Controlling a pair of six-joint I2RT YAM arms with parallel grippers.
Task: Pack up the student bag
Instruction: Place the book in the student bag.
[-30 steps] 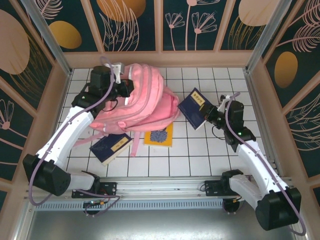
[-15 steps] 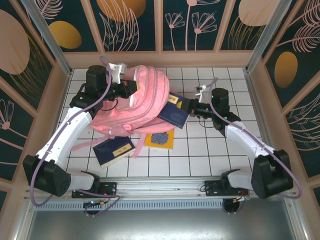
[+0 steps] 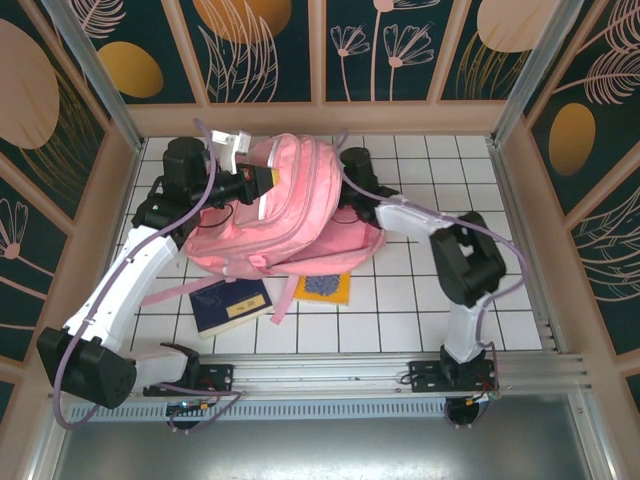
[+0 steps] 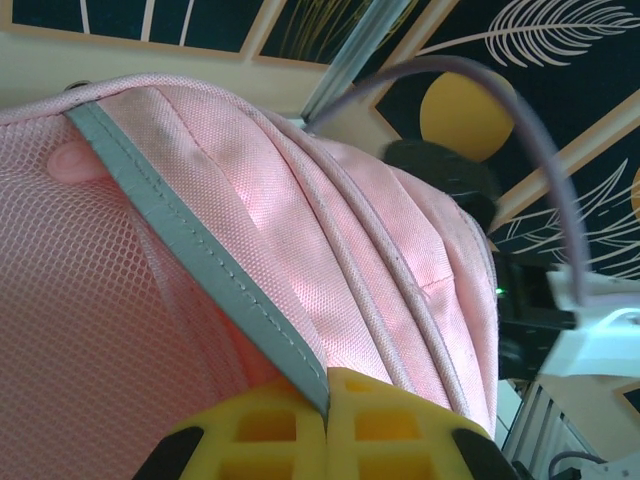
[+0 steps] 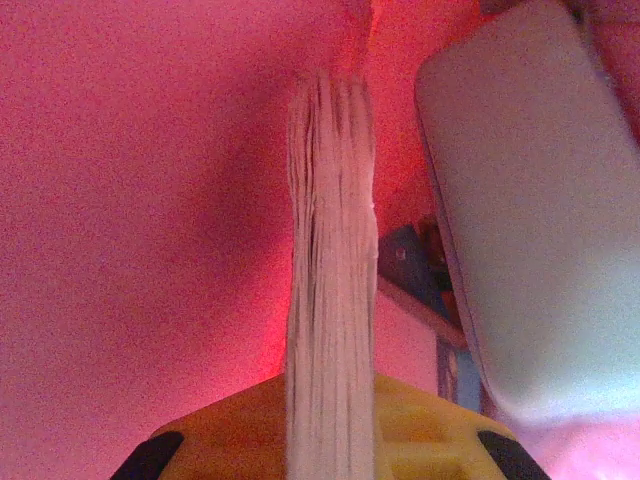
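- The student bag [image 3: 290,215] lies slumped on the white tiled table [image 3: 420,320], spread from the far-left part towards the middle, its top close to the far edge
- The left gripper [image 4: 327,388] is pinched fully closed on the bag's outer fabric; its yellow fingers [image 4: 265,432] meet on a grey reflective stripe [image 4: 190,245] running beside pink mesh, and this hold keeps the upper flap raised
- The right arm [image 3: 405,213] reaches in from the right side, and its end is buried in the bag's opening
- Inside, the right gripper [image 5: 330,425] is clamped on a book [image 5: 330,250] (only the page edges show), held upright between its yellow fingers, with pink lining all round
- A pale grey object [image 5: 530,220] with rounded corners sits in the bag just right of that book; what it is I cannot tell
- Outside the bag, a blue book [image 3: 232,303] lies flat towards the near-left part of the table, just beside the bag's near edge
- A yellow book [image 3: 325,288] lies next to it towards the middle, its far edge tucked under the bag
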